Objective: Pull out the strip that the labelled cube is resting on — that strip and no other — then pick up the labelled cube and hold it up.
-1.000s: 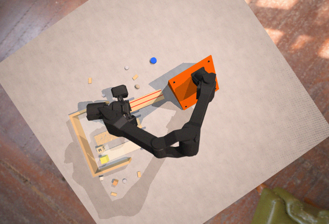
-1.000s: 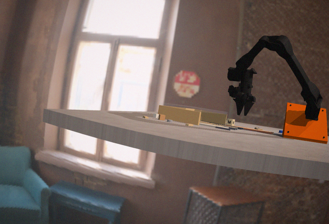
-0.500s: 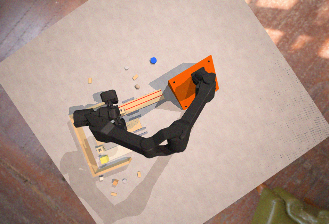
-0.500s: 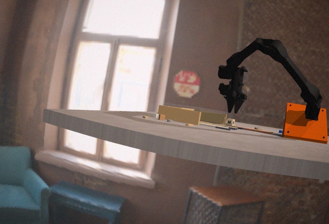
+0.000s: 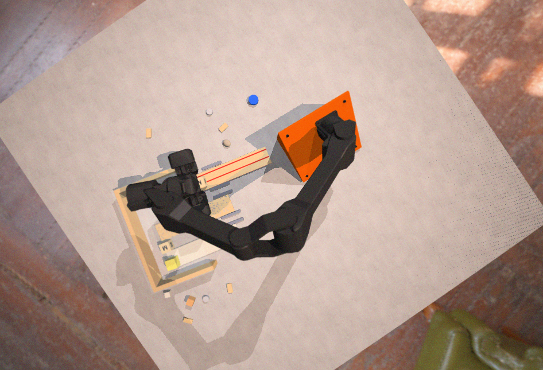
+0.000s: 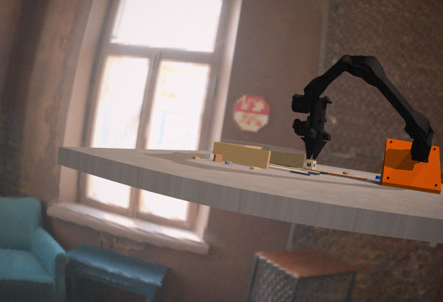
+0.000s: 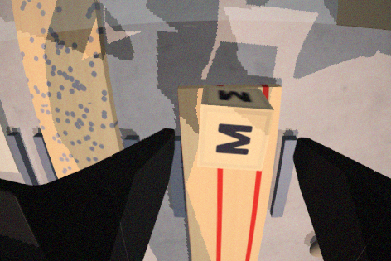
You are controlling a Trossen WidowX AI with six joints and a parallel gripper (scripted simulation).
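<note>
A pale cube marked M (image 5: 201, 180) (image 6: 309, 164) (image 7: 234, 140) rests on the inner end of a tan strip with two red lines (image 5: 239, 165) (image 7: 232, 245). The strip sticks out of the wooden frame (image 5: 135, 234) (image 6: 243, 153) towards the orange arm base (image 5: 298, 146). My gripper (image 6: 310, 156) (image 7: 236, 143) is open and points down just above the cube. In the wrist view one finger stands on each side of the cube, with a gap on both sides.
Inside the frame lie a speckled strip (image 5: 221, 206) (image 7: 61, 84), a plain strip (image 5: 197, 247), a second M cube (image 5: 165, 246) and a yellow cube (image 5: 171, 263). Small blocks and discs, one of them blue (image 5: 252, 100), are scattered on the table.
</note>
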